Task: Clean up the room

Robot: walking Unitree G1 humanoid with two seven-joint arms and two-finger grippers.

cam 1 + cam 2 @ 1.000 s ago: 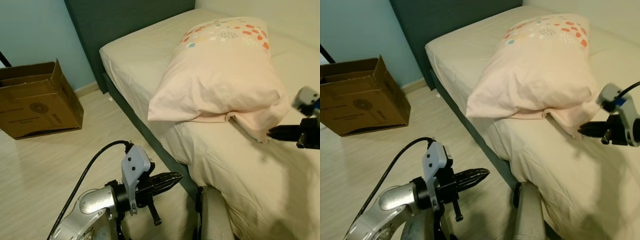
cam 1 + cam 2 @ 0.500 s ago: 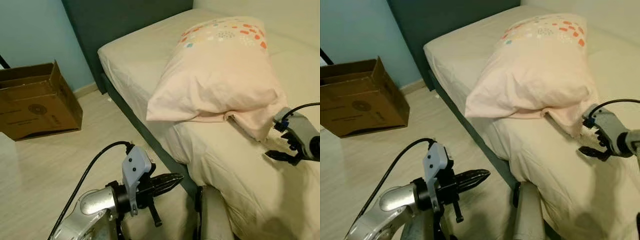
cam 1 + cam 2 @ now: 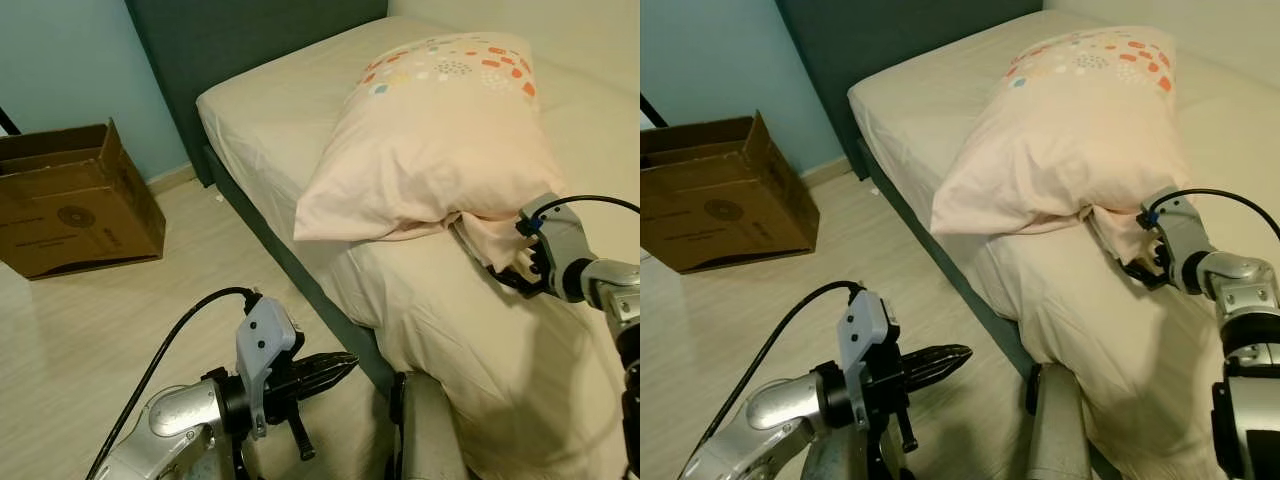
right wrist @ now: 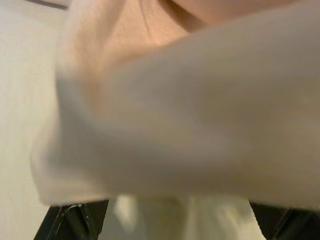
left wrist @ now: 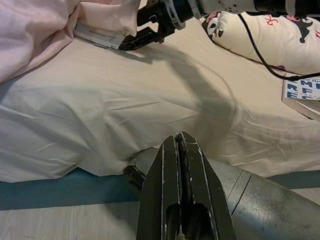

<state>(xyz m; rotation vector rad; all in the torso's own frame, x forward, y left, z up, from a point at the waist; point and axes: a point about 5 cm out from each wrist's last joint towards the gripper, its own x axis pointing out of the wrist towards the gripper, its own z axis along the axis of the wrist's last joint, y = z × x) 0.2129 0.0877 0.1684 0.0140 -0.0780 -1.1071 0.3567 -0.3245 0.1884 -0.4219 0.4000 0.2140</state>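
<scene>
A pale pink pillow (image 3: 440, 140) with coloured spots at its far end lies across the cream bed (image 3: 270, 100). My right gripper (image 3: 512, 272) is at the pillow's near corner. It is open, and its black fingers (image 4: 75, 222) stand wide apart with the pillow corner (image 4: 175, 125) between them. The left wrist view shows the same gripper (image 5: 137, 32) against that corner. My left gripper (image 3: 345, 362) is shut and empty. It hangs high over the wooden floor beside the bed and points at the bed's side.
An open cardboard box (image 3: 70, 200) stands on the floor by the blue wall at the left. A dark headboard (image 3: 250, 30) backs the bed. A second pillow with a cartoon print (image 5: 260, 35) and a printed flat item (image 5: 302, 90) lie farther along the bed.
My right gripper has swung in from the right to the pillow's near corner and now straddles it. The left arm has barely moved.
</scene>
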